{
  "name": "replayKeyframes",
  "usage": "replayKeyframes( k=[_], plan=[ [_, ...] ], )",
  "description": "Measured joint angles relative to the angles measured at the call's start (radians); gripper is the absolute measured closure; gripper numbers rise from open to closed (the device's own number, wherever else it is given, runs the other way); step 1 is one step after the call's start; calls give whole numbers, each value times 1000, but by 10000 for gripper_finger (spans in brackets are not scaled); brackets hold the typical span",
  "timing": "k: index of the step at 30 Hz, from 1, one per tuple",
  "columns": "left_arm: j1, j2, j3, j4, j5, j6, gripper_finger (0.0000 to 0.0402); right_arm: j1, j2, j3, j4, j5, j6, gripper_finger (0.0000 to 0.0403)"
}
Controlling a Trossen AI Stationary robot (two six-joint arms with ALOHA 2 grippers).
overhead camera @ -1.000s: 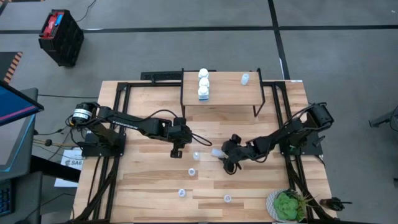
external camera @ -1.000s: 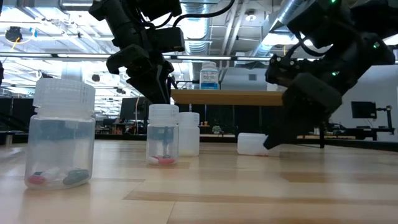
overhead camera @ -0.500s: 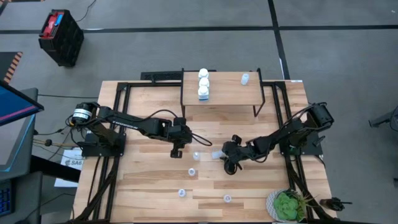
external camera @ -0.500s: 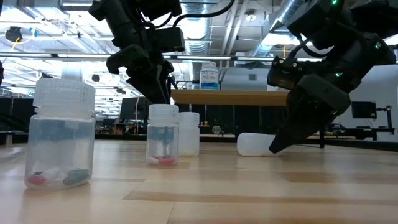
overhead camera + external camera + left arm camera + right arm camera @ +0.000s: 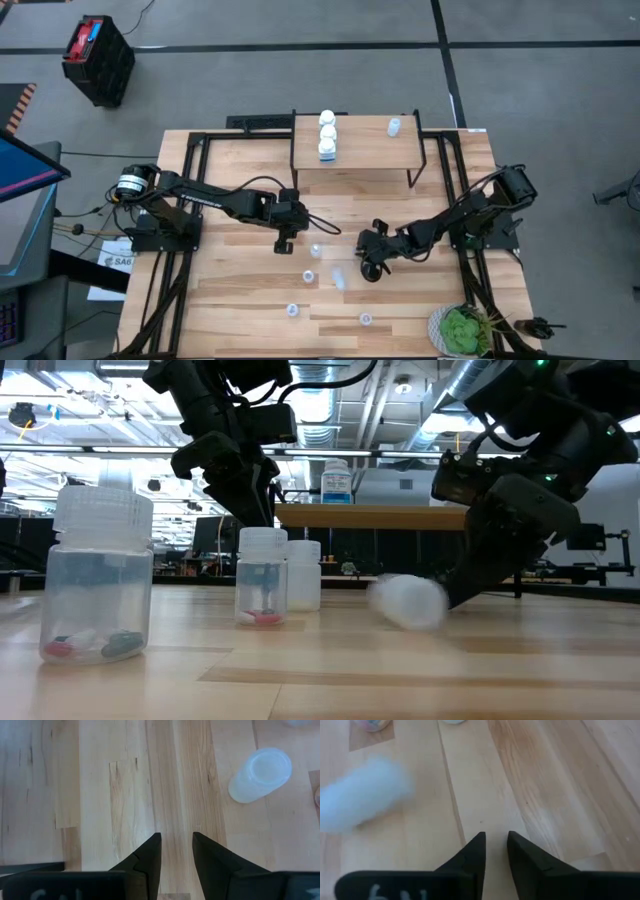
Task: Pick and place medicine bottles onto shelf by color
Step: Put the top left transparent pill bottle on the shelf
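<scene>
The right claw (image 5: 372, 262) has just snapped nearly shut on nothing: its 2 fingers stand close together with only bare wood between them in its wrist view. A moment ago they stood wide around a pale bottle lying on its side; that fallen bottle (image 5: 340, 277) has squirted out and now shows as a blur on the counter (image 5: 420, 310), on the side of the claw away from the shelf (image 5: 370, 150). The grasp looks missed, so I judge the bottle must settle before the right arm can try again.

The left claw (image 5: 284, 243) has not moved; it hovers in front of the shelf, fingers narrowly parted and empty, with 1 upright capped bottle (image 5: 260, 774) just beside it.

On the shelf, 3 white bottles (image 5: 327, 135) stand in a row toward its left part and 1 pale blue bottle (image 5: 394, 126) stands near its far right corner. At least 4 more pale bottles (image 5: 309, 276) wait on the counter in front of the shelf.

No brand can be read. A shelf bottle (image 5: 337, 482) wears a blue-banded label too small to make out, and the marks on the claw bodies are cut off.
</scene>
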Motion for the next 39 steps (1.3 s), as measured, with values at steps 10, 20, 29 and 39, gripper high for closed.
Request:
replayKeyframes(
  k=[10,20,29,39],
  plan=[
    [0,0,0,0,5,-1,303,-3,0,0,0,0,0,273],
    [-5,-1,3,-5,29,-14,303,-16,-124,0,-27,-60,-8,174],
    [-62,-4,87,3,116,-4,303,46,-290,0,-64,-223,-23,167],
    [-126,-5,121,47,180,59,282,85,-383,0,-130,-223,-86,188]
  ],
)
